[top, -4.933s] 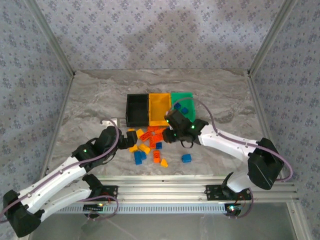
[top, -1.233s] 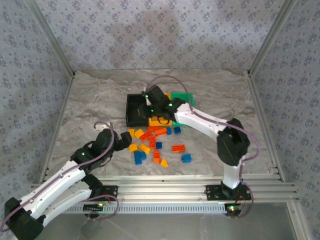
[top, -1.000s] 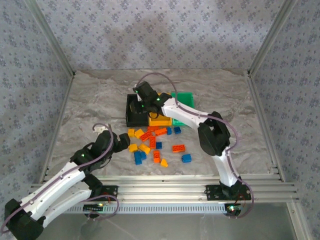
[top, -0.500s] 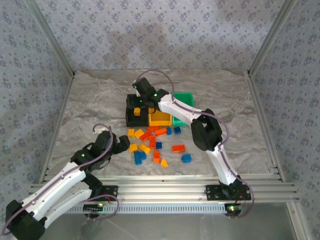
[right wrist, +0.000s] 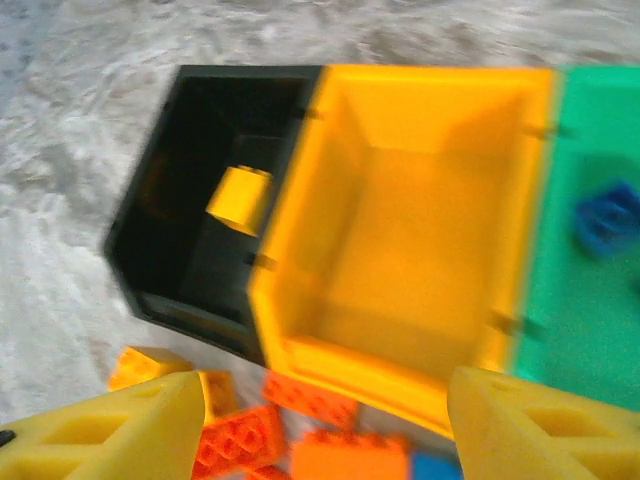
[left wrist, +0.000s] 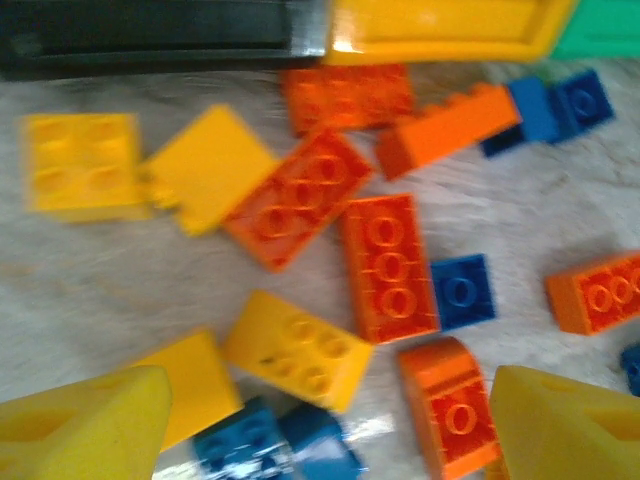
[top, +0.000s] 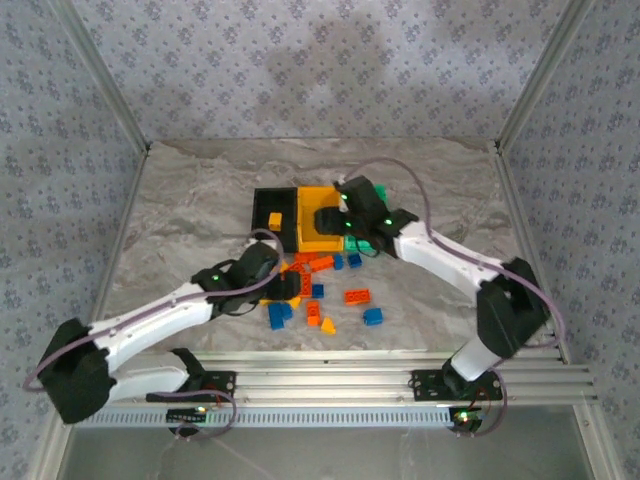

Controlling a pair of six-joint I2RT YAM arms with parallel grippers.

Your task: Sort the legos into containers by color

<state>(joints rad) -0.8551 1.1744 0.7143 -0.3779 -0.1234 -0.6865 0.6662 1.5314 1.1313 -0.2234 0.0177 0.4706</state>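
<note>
Two pincers released: left pincer (left wrist: 325, 392), right pincer (right wrist: 322, 390) | loose legos (left wrist: 388, 268) crowd left | yellow brick (right wrist: 240, 198) in black bin (right wrist: 240, 73)

Left arm (top: 150, 318): white, stretched low and forward, angled toward the right.
Left jaws: yellow fingertips (left wrist: 80, 425) wide apart, holding nothing.
Right arm (top: 440, 260): white, elbow bent, reaching forward-left.
Right jaws: yellow fingertips (right wrist: 110, 430) apart, empty.

Yellow, orange-red and blue legos (left wrist: 385, 265), scattered

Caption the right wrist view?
Right tool open over the yellow bin; a yellow brick in the black bin, a blue brick in the green bin.
</note>
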